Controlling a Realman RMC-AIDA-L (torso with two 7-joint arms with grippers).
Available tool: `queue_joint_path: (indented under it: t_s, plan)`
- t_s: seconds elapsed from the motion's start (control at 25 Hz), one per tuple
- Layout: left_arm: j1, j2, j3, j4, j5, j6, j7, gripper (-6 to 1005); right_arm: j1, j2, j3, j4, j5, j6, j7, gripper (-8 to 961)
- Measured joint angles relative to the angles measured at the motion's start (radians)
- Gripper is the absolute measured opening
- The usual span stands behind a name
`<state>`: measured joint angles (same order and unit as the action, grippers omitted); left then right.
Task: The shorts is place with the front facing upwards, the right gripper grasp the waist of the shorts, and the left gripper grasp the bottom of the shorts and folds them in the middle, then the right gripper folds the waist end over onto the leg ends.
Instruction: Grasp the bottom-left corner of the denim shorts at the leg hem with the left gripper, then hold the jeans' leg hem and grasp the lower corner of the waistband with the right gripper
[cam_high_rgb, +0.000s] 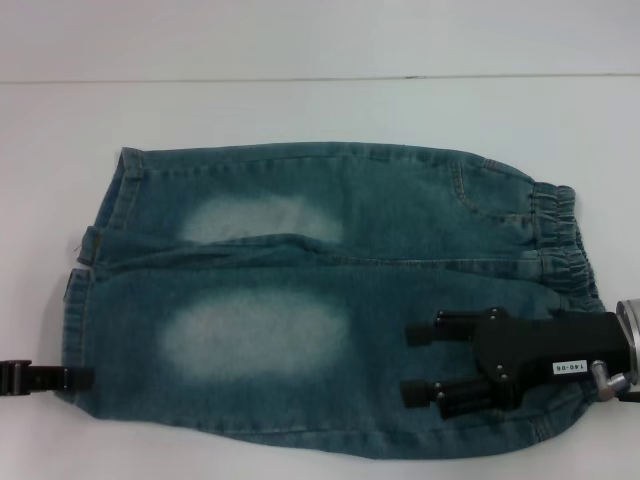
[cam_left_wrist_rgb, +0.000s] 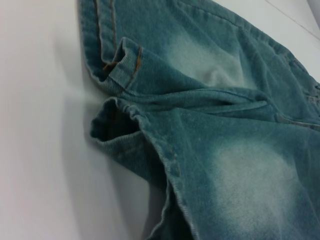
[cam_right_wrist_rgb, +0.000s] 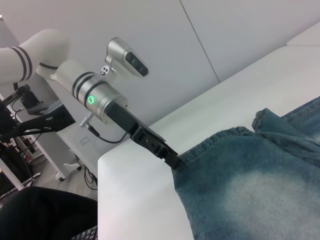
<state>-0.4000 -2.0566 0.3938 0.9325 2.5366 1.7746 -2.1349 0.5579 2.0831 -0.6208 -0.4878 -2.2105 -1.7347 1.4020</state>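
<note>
Shorts (cam_high_rgb: 330, 300) flat – right claw (cam_high_rgb: 420, 362) spread above waist end; left claw (cam_right_wrist_rgb: 172, 161) at hem, tips hidden – grip unclear.

We see a plain white desk (cam_high_rgb: 300, 110) with the shorts (cam_high_rgb: 330, 300) lying flat on it, spread across its middle. Their gathered waistband (cam_high_rgb: 560, 240) is at the right and the leg hems (cam_high_rgb: 90, 260) at the left. The far leg lies beside the near one, each showing a pale faded patch.
</note>
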Motion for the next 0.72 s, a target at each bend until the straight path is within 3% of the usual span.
queue_joint_path:
  t_s: [0.4,0.6,0.72]
  plan:
    - [-0.006,0.0,0.002,-0.003,-0.004,0.01,0.0,117,0.002,0.0,0.001,0.0,0.0,0.0,0.0,940]
    - [-0.019,-0.001,-0.004,-0.005,-0.007,0.012,-0.001,3,0.003,-0.006,0.036,-0.001,0.001,-0.007,0.017,940]
    - [-0.035,0.001,-0.008,-0.006,-0.015,0.011,-0.001,3,0.006,-0.015,0.083,-0.032,0.001,-0.017,0.082,941]
